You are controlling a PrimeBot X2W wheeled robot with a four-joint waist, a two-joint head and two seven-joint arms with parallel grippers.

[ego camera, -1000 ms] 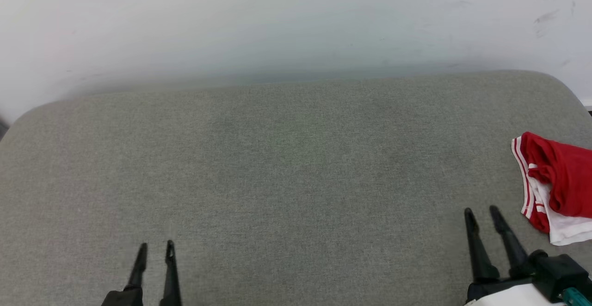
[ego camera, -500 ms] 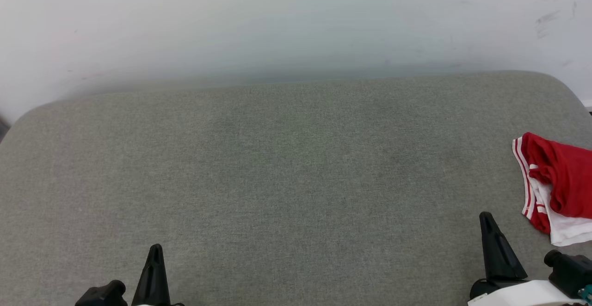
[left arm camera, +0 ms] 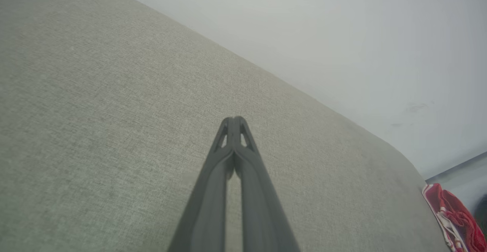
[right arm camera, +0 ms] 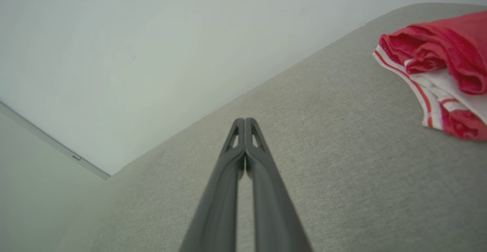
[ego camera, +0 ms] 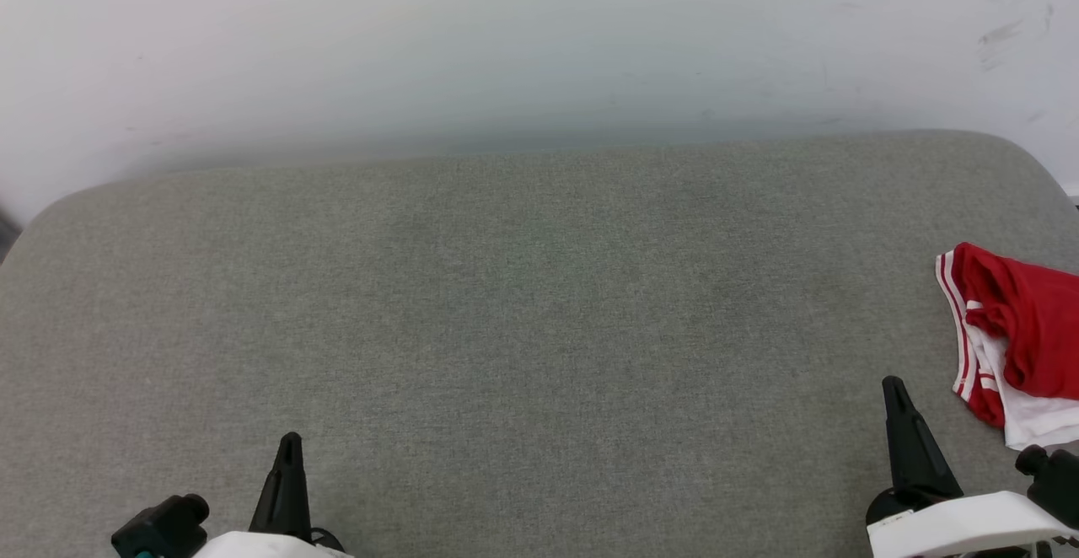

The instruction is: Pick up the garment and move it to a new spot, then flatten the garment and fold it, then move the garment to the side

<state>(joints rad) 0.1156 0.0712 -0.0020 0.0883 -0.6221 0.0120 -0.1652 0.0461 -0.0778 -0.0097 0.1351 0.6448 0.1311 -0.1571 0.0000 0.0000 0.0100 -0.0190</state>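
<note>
Your garment (ego camera: 1024, 322) lies bunched at the right end of the bench (ego camera: 539, 305); it should handle soft and limp, so pinch a raised red fold. Your right pincer (right arm camera: 244, 124) hovers over the bench's right front, clenched and empty, and your left pincer (left arm camera: 233, 122), likewise clenched, over its left front.

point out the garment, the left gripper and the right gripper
garment (ego camera: 1024, 322), head view, on its bunched red cloth
left gripper (left arm camera: 234, 122), left wrist view, where its two fingertips meet
right gripper (right arm camera: 245, 122), right wrist view, where its two fingertips meet
</note>
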